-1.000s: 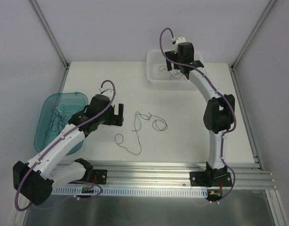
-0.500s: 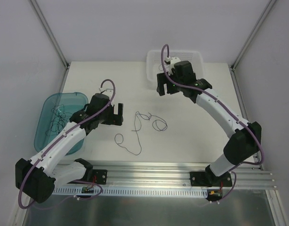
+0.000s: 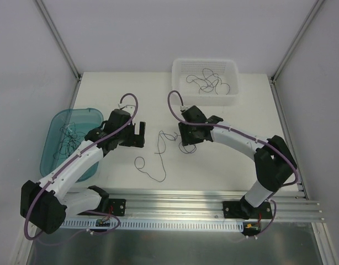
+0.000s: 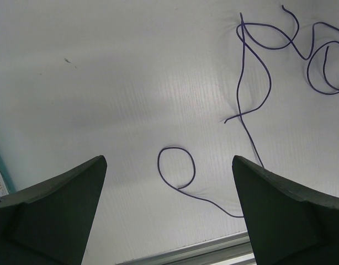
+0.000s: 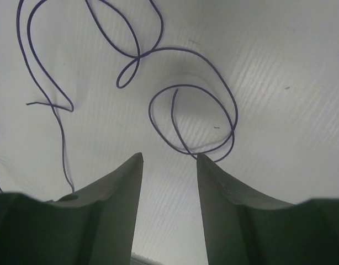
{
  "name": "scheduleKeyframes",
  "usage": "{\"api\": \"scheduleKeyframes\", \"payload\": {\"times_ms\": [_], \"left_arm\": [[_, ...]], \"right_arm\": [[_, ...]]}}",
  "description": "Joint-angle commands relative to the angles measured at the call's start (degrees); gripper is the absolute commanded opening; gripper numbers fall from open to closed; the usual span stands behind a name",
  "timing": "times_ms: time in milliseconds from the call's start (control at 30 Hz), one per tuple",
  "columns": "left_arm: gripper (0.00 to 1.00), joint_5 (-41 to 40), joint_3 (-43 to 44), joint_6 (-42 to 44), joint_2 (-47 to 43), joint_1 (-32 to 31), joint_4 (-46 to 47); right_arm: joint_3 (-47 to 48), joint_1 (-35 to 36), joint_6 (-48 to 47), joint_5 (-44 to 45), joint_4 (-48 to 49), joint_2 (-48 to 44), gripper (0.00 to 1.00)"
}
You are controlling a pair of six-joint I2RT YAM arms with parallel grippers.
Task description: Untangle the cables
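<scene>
Thin dark purple cables (image 3: 168,136) lie in loose loops mid-table, with one small loop (image 3: 139,163) trailing toward the front rail. My left gripper (image 3: 137,134) hovers just left of them, wide open; in its wrist view the small loop (image 4: 172,147) lies on the table between the spread fingers (image 4: 64,210), untouched. My right gripper (image 3: 186,138) is low over the right end of the tangle. In its wrist view the jaws (image 5: 169,155) stand partly narrowed with nothing between them, and a cable loop (image 5: 183,85) lies just past the right fingertip (image 5: 213,182).
A white basket (image 3: 178,88) at the back holds more cables (image 3: 208,81). A teal bin (image 3: 51,138) at the left edge holds another bunch (image 3: 69,138). The aluminium rail (image 3: 175,199) runs along the near edge; frame posts stand at the back corners.
My right arm has swung from the white basket down to the middle of the table, over the cables, and its jaws have narrowed. The left arm has hardly moved.
</scene>
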Motion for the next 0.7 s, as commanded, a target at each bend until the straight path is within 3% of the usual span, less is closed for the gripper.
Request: {"api": "scheduleKeyframes", "payload": {"times_ms": [0,500,600,667], "left_arm": [[0.99,-1.5,-0.5,1.3,0.6,0.6,0.6],[0.99,0.6,-0.1,1.2,1.6,2.5,0.6],[0.99,1.6,-0.1,1.1,1.7,3.2,0.6],[0.99,1.7,-0.1,1.1,1.5,3.4,0.6]], "right_arm": [[-0.2,0.7,6.1,4.0,5.2,3.3,0.47],[3.5,3.0,7.6,9.6,6.4,14.7,0.33],[3.9,3.6,7.5,10.8,5.5,15.4,0.24],[3.2,3.8,7.1,11.3,5.1,14.8,0.09]]}}
